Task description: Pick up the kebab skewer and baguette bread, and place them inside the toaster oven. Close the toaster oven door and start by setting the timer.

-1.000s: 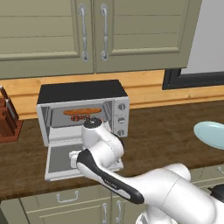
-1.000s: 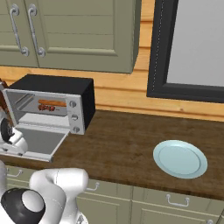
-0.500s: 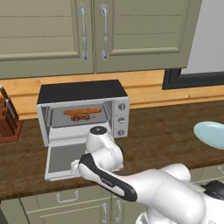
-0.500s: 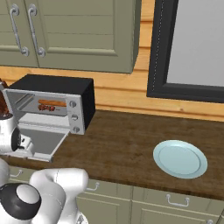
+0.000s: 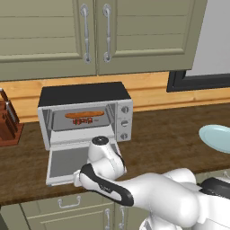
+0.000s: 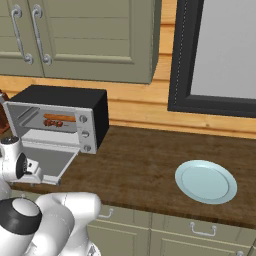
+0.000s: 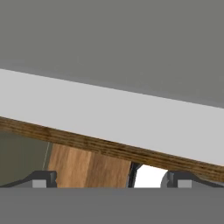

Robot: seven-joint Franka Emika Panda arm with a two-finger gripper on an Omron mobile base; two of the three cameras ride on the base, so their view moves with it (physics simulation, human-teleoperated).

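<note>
Kebab skewer (image 5: pixel 82 121) & baguette bread (image 5: pixel 86 114) already on rack inside toaster oven (image 5: pixel 85 116), w/ toaster oven door (image 5: pixel 67 161) dropped flat at its 6 o'clock. End effector (image 7: pixel 109 178) spread wide, empty, held above door's front edge by the table (image 6: pixel 140 165), prob. to swing it up shut.

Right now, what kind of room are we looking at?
A kitchen, by the look of it: a toaster oven stands open on a wooden counter, with olive cabinets above and a knife block at the left.
</note>
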